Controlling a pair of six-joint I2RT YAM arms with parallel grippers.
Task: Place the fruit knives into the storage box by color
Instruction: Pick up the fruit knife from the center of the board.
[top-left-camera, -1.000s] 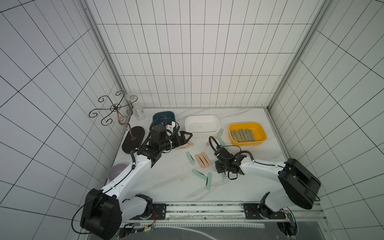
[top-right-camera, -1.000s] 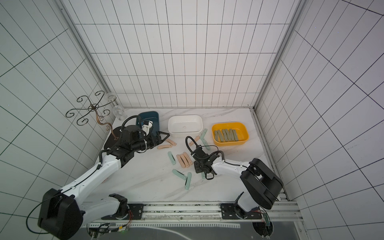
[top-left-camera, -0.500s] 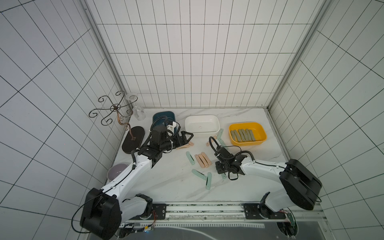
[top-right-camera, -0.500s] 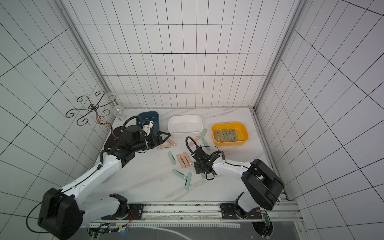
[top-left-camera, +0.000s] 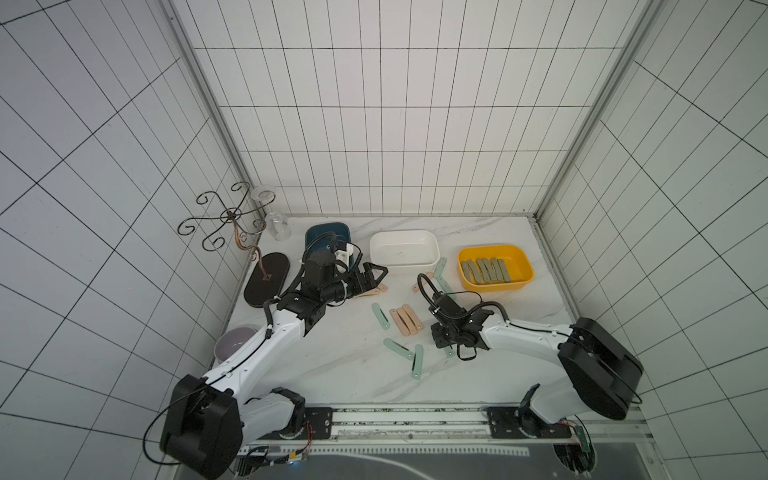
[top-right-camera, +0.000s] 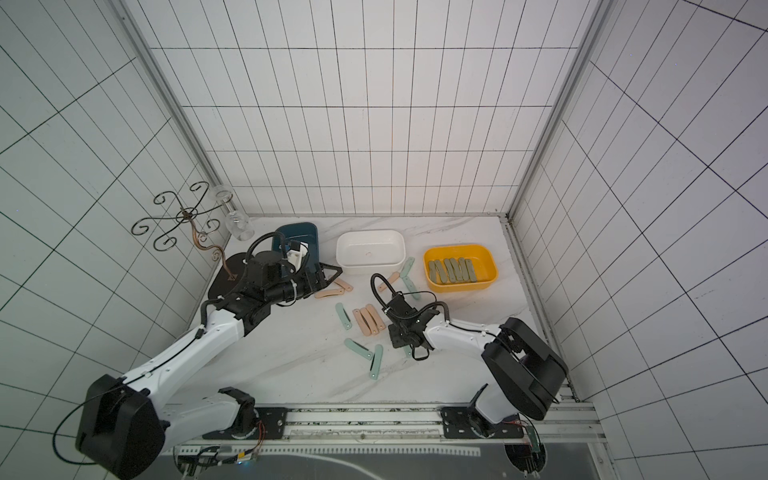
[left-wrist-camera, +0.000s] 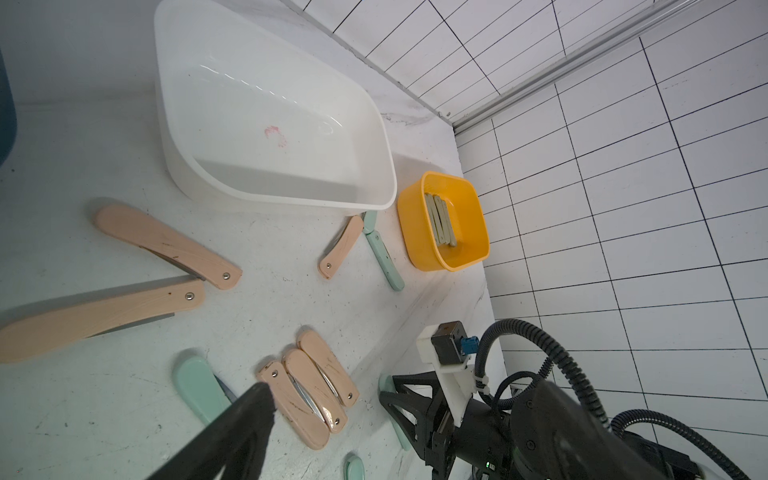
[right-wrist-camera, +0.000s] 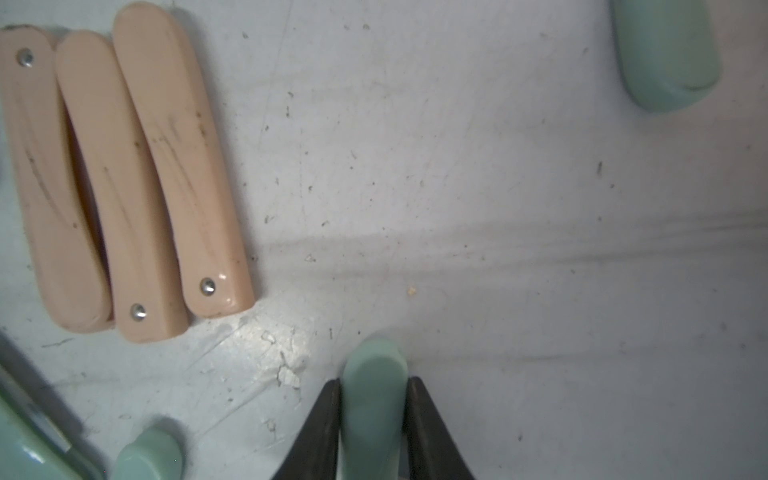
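In the yellow box (top-left-camera: 494, 286) we see grey knives (top-left-camera: 486, 271) lying side by side. The white box (top-left-camera: 404, 268) shows a pink stain (left-wrist-camera: 276, 135) inside. The right gripper (right-wrist-camera: 372, 388) pinches a mint knife (right-wrist-camera: 374, 361) on the surface (top-left-camera: 332, 365); the left gripper (top-left-camera: 374, 280) stands spread near two pink knives (left-wrist-camera: 166, 245).

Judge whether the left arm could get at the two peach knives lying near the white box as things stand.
Probably yes: the left hand hovers right by those peach knives, nothing lies over them, and the right arm is well apart.
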